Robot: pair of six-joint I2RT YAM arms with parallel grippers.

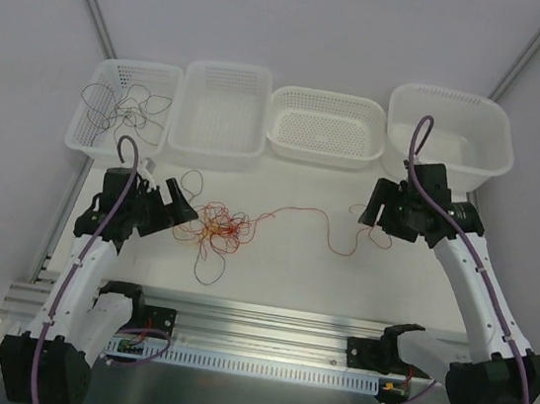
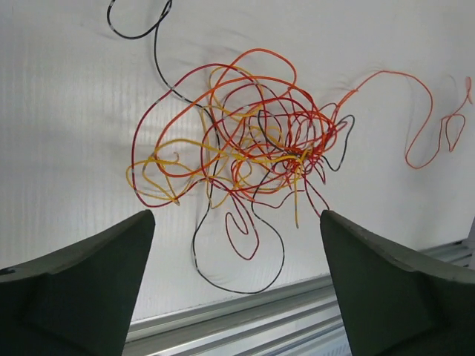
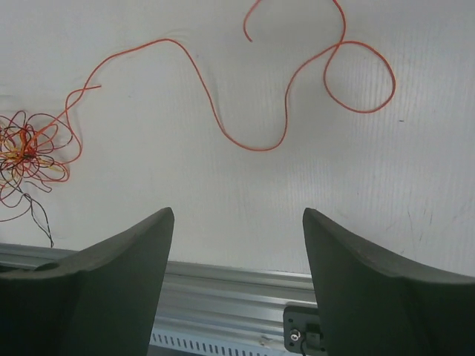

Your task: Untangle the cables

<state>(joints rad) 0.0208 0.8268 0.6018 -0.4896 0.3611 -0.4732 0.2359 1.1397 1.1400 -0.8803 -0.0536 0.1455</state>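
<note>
A tangle of dark red, orange-yellow, bright red and dark grey cables (image 1: 219,225) lies on the white table left of centre. It fills the left wrist view (image 2: 252,148) and shows at the left edge of the right wrist view (image 3: 26,148). One bright red cable (image 1: 308,217) trails out of it to the right (image 3: 245,141), ending in loops by the right gripper. A dark grey cable (image 1: 123,108) lies in the leftmost basket. My left gripper (image 1: 178,202) is open and empty just left of the tangle (image 2: 236,216). My right gripper (image 1: 374,208) is open and empty above the red cable's end (image 3: 237,211).
Four white baskets stand along the back: the leftmost basket (image 1: 88,110), a second (image 1: 218,145), a third (image 1: 321,151) and a deeper one (image 1: 497,142) at the right. An aluminium rail (image 1: 265,316) runs along the table's near edge.
</note>
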